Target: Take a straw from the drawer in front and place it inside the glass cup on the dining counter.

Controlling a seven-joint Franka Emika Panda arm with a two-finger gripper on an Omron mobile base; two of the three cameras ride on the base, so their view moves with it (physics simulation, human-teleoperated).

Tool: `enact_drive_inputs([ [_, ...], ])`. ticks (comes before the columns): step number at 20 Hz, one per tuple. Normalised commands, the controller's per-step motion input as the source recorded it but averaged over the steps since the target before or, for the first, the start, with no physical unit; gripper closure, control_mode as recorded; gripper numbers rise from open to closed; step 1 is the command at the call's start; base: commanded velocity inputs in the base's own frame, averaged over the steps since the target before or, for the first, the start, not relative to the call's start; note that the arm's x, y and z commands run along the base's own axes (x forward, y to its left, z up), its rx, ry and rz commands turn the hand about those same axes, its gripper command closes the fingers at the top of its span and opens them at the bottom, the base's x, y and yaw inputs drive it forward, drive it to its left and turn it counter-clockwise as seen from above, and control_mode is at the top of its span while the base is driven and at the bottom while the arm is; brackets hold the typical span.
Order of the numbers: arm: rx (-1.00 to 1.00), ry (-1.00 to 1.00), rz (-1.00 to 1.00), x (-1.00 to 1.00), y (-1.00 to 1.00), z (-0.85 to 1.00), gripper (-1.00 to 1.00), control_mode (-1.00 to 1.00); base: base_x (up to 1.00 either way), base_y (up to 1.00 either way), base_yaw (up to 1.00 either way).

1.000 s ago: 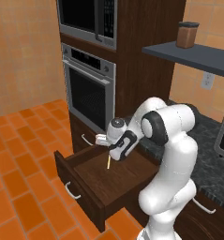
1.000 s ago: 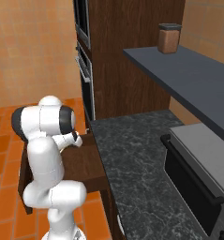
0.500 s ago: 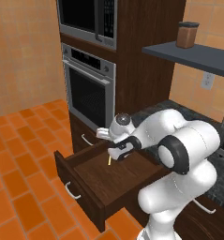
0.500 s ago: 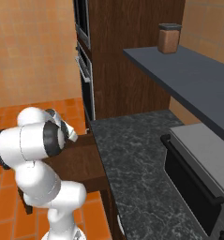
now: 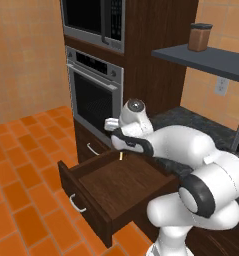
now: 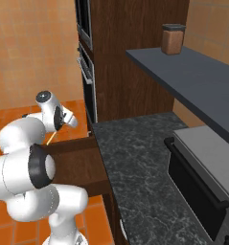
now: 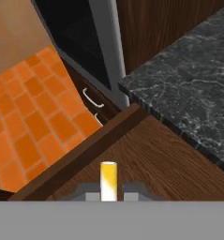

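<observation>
While the drawer (image 5: 116, 192) stands pulled open below the oven (image 5: 93, 100), the gripper (image 5: 122, 150) sits above its rear edge, largely masked by the arm's white wrist in the left base view. Its fingers are closed tight on the straw (image 7: 108, 181), which stands between them in the hand view as a short pale yellow stub; its lower part is hidden behind the grey gripper body. From the left base view only a small tip of the straw (image 5: 121, 157) shows beneath the hand. From the right base view it (image 6: 51, 139) appears as a thin slanted line beside the wrist, over the drawer (image 6: 75, 160). Dark speckled countertop (image 6: 149, 186) adjoins the drawer's side.
</observation>
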Motion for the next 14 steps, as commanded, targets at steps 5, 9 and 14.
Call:
enact_drive_inputs([
  [5,-0.15,0.0,0.09,-0.43,-0.37,0.97,1.0,-1.0,0.0,0.0,0.0],
  [9,-0.04,0.04,0.13,-0.72,-0.5,0.49,1.0,-1.0,0.0,0.0,0.0],
  [14,0.0,0.16,0.09,-0.43,-0.15,0.09,1.0,-1.0,0.0,0.0,0.0],
])
